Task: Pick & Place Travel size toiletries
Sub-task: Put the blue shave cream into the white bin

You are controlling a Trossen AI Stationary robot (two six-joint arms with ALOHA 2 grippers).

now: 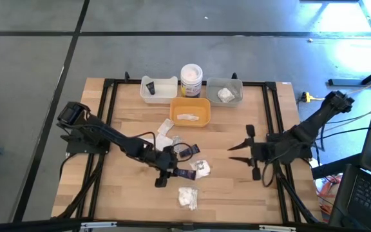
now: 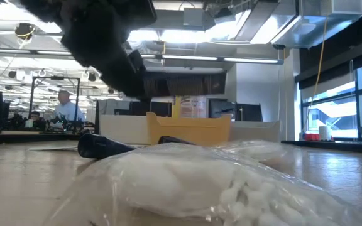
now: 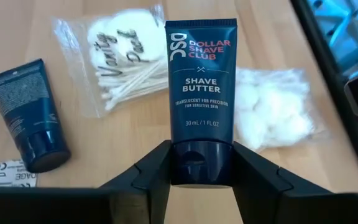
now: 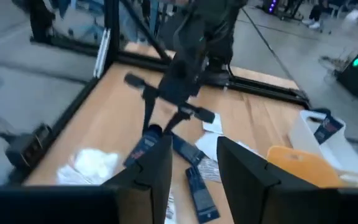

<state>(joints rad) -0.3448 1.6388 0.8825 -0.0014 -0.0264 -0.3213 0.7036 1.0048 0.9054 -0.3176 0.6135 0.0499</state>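
Near the middle of the table, toward its front, the shave butter tube (image 3: 201, 99) sits with its cap end pinched between the fingers of the left gripper (image 1: 171, 169), which are clamped on it, the printed body pointing away from the wrist. It looks light and soft-walled, so I would judge the stiff cap the right place to hold; a squeeze on the body could dent it or let it slide. Just beside it lie a second dark tube (image 3: 27, 115), a clear bag of cotton swabs (image 3: 120, 59) and a bag of cotton balls (image 3: 269, 115), both crinkly, nearly weightless and likely slippery, best taken by a gathered fold. A flat sachet (image 1: 165, 127) lies farther back, near the yellow tray (image 1: 190, 111), white tray (image 1: 159, 89) and grey tray (image 1: 225, 91). The right gripper (image 1: 240, 149) hangs off to the right with its fingers apart, empty.
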